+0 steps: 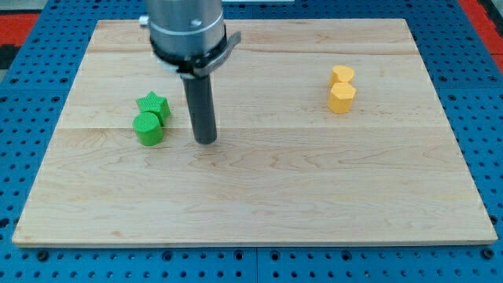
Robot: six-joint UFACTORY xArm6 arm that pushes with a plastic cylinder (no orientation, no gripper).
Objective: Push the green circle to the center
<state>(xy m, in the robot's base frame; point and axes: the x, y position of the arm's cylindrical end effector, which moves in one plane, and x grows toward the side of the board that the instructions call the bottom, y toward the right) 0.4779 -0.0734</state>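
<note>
**Reader:** So, in the single camera view, where does the green circle sit, and where is the rod?

**Describer:** On a pale wooden board [259, 204] lying on a blue perforated table [23, 47], the green circle [148, 129], a short round block, sits at the view's left, well away from the board's middle. A green star [152, 104] touches it just above. My tip [206, 141] rests on the board just to the circle's right, apart from it. Two yellow blocks sit well apart at the view's upper right: a yellow heart [342, 75] touching a yellow block [341, 97] whose shape looks roughly hexagonal.

**Reader:** Is there a claw, and is it clenched or released?

**Describer:** No claw appears; the arm ends in a plain dark rod, so nothing opens or closes.

**Reader:** How will the circle handle?

**Describer:** Judging by looks, it is small, rigid and light, and should slide easily on smooth wood. Being round, it may roll off an off-centre push. Contact belongs on its left side, opposite the centre, so my tip would first need to go around it. The star might get dragged along.

**Reader:** Any containers?

**Describer:** None visible.
</note>
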